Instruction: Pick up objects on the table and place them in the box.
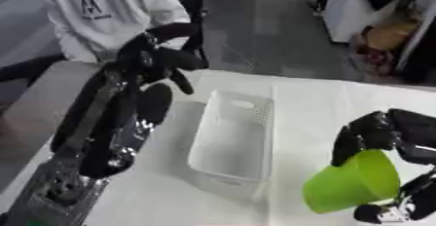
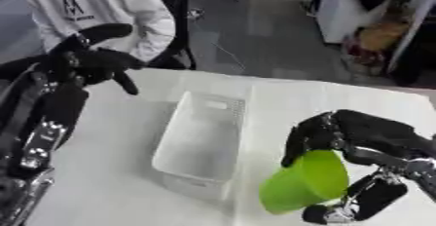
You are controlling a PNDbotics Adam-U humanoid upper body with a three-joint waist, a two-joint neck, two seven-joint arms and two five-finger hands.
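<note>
A white perforated plastic box (image 1: 231, 140) stands in the middle of the white table (image 1: 315, 98), and nothing shows inside it. My right hand (image 2: 340, 132) is shut on a lime green cup (image 2: 305, 181), held tilted just to the right of the box's near end, with its rim facing up and right. My left hand (image 1: 162, 57) is raised above the table's far left corner, left of the box, its fingers relaxed and holding nothing.
A person in a white shirt (image 1: 102, 6) stands beyond the table's far left edge. Past the far right side is clutter on the floor (image 1: 388, 40). The grey floor runs along the table's left edge.
</note>
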